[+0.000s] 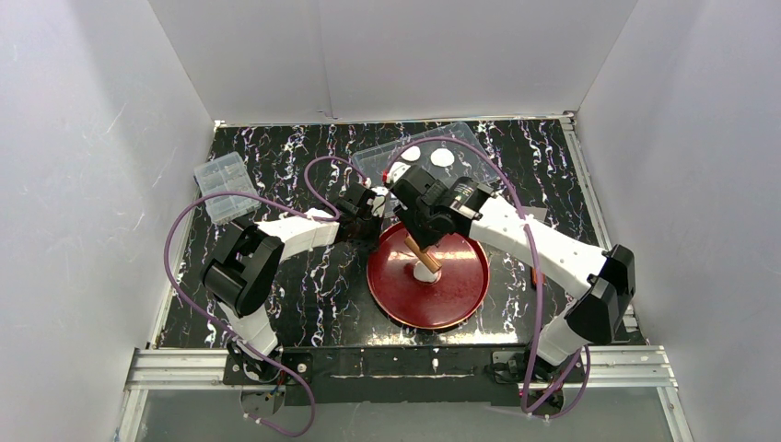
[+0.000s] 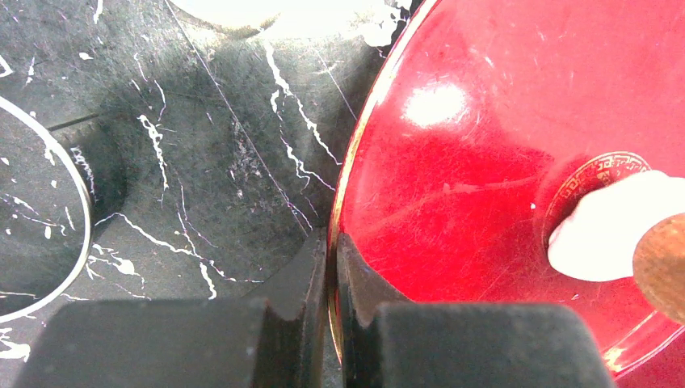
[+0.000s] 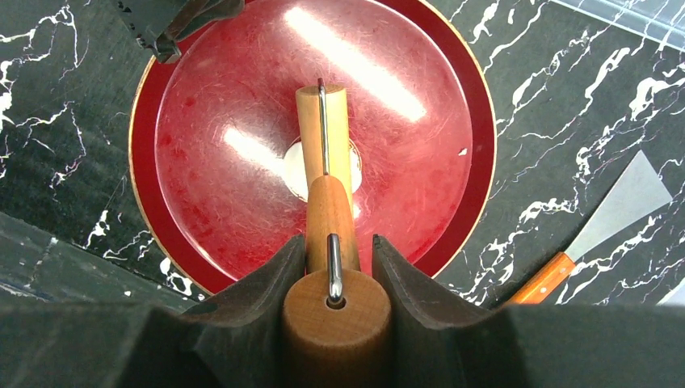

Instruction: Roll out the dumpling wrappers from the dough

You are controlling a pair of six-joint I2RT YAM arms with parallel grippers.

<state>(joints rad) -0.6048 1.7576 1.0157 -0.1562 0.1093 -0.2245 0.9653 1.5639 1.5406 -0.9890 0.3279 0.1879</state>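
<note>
A red plate (image 1: 460,295) lies in the middle of the table. On its centre sits the dough (image 3: 292,166), a small white lump (image 2: 606,234) under the roller of a wooden rolling pin (image 3: 323,129). My right gripper (image 3: 339,238) is shut on the pin's thick wooden handle and hangs over the plate. My left gripper (image 2: 331,236) is shut on the plate's rim at its far left edge (image 1: 376,221). Two round white dumpling wrappers (image 1: 411,154) (image 1: 443,157) lie in a clear tray (image 1: 465,138) behind the plate.
A scraper with an orange handle and a metal blade (image 3: 622,202) lies on the black marble top right of the plate. A clear plastic box (image 1: 224,187) stands at the back left. White walls close in the table on three sides.
</note>
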